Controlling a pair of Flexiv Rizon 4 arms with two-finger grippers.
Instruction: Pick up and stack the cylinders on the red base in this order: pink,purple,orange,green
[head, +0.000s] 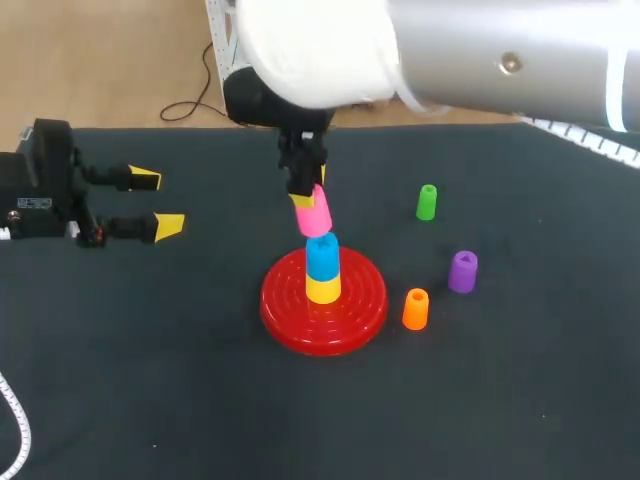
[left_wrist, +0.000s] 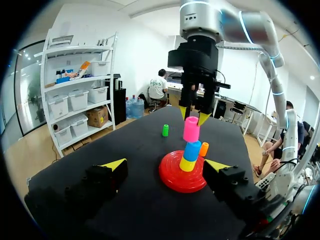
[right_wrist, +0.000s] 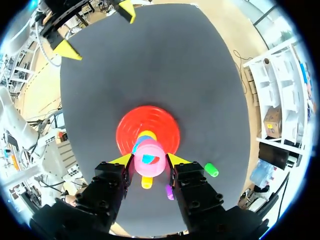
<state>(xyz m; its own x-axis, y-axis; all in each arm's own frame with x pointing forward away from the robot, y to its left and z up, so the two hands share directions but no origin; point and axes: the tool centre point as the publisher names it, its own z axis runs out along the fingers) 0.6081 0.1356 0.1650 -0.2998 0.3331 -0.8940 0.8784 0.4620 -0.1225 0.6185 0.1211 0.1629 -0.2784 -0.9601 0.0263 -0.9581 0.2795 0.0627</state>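
Where end effector (right_wrist: 149, 161) pinches, cylinder (head: 312, 213) sits.

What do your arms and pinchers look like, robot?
My right arm is a fat, shiny silver tube with a glowing light-blue ring. The left gripper and the right gripper are blocky and black, each with two fingers ending in pointy bright yellow tips.

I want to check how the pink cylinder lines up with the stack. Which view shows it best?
Left wrist view: the pink cylinder shows side-on, tilted over the blue cylinder. Head view: foreshortened under the right hand. Right wrist view: only its top.
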